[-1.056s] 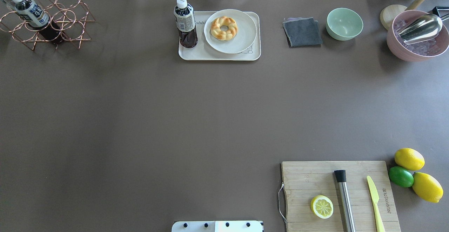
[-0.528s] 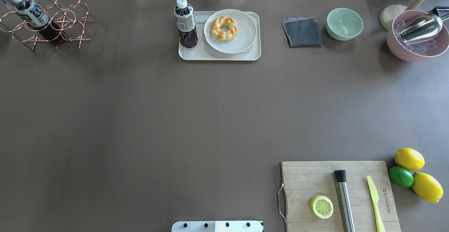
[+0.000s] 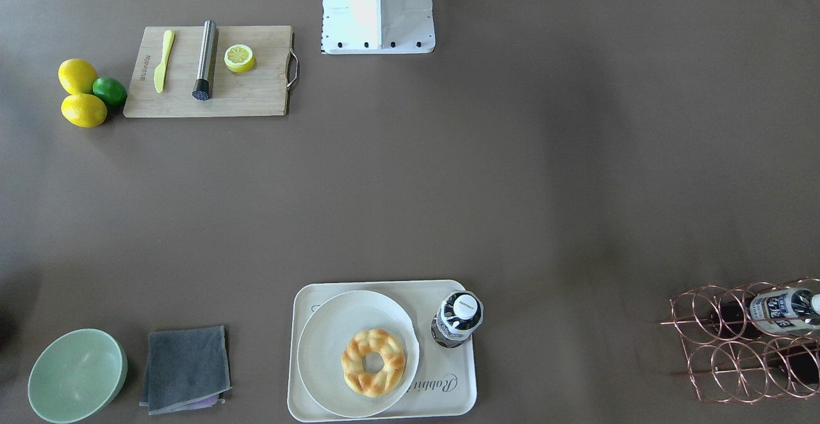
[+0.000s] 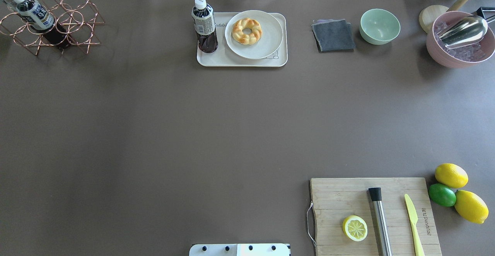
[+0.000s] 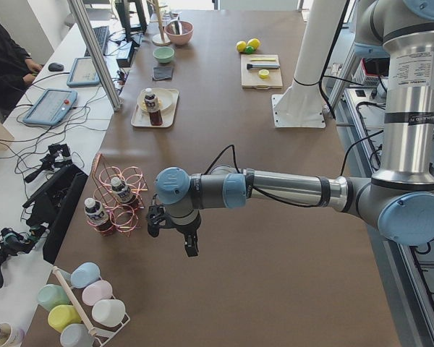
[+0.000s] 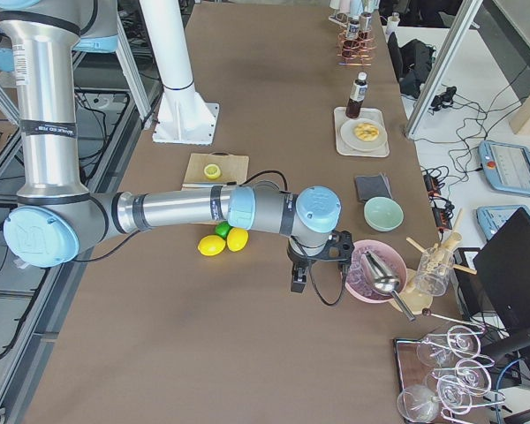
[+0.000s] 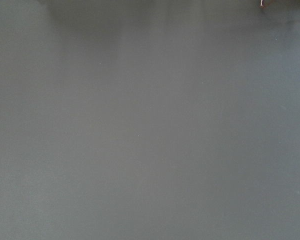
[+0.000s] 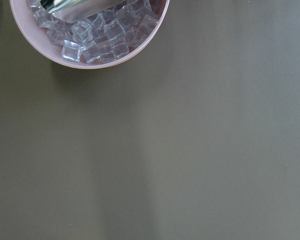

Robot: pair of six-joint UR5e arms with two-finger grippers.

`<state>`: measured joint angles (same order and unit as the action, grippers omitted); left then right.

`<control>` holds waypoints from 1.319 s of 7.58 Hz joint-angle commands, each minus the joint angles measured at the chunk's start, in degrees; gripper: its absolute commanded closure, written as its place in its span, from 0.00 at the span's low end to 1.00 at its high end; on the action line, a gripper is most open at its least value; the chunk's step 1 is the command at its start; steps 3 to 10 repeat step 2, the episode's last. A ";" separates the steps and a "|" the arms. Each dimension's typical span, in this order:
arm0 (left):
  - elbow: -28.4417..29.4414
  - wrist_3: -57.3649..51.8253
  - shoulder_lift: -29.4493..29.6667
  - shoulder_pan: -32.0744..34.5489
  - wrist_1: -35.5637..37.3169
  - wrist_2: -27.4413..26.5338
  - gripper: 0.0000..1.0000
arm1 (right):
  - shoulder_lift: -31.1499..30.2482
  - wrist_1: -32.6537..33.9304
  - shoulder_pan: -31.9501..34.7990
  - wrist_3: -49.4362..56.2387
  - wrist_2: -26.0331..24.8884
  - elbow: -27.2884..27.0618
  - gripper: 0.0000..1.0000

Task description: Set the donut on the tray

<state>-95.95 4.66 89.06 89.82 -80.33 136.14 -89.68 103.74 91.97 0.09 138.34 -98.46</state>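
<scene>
Bottle point(image 4: 204, 26) stands on tray point(image 4: 241, 62) at 9 o'clock of donut point(image 4: 247, 31), overhead view; cloth point(image 4: 333, 35) at 3. Donut sits on plate point(image 4: 270, 43) on the tray, well apart from left gripper point(image 5: 172, 235) and right gripper point(image 6: 318, 269). Cannot tell whether either's fingers are apart or together. Donut is golden and twisted, with browned ridges and a centre hole.

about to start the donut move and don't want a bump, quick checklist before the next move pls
1. Sight of golden twisted ring donut: ok, lying on round off-white plate.
2. Bare room on cream rectangular tray: cannot tell, plate and dark drink bottle cover most of it.
3. Bottle upright: ok, close beside plate.
4. State of left tool: cannot tell, side view only.
5. State of right tool: cannot tell, side view only.
</scene>
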 commanded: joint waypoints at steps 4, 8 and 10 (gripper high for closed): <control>-0.11 0.00 -0.38 0.00 0.00 -0.09 0.02 | -1.19 -0.91 0.40 0.00 0.00 -0.24 0.00; -0.11 0.00 -0.38 0.00 0.00 -0.09 0.02 | -1.19 -0.91 0.40 0.00 0.00 -0.24 0.00; -0.11 0.00 -0.38 0.00 0.00 -0.09 0.02 | -1.19 -0.91 0.40 0.00 0.00 -0.24 0.00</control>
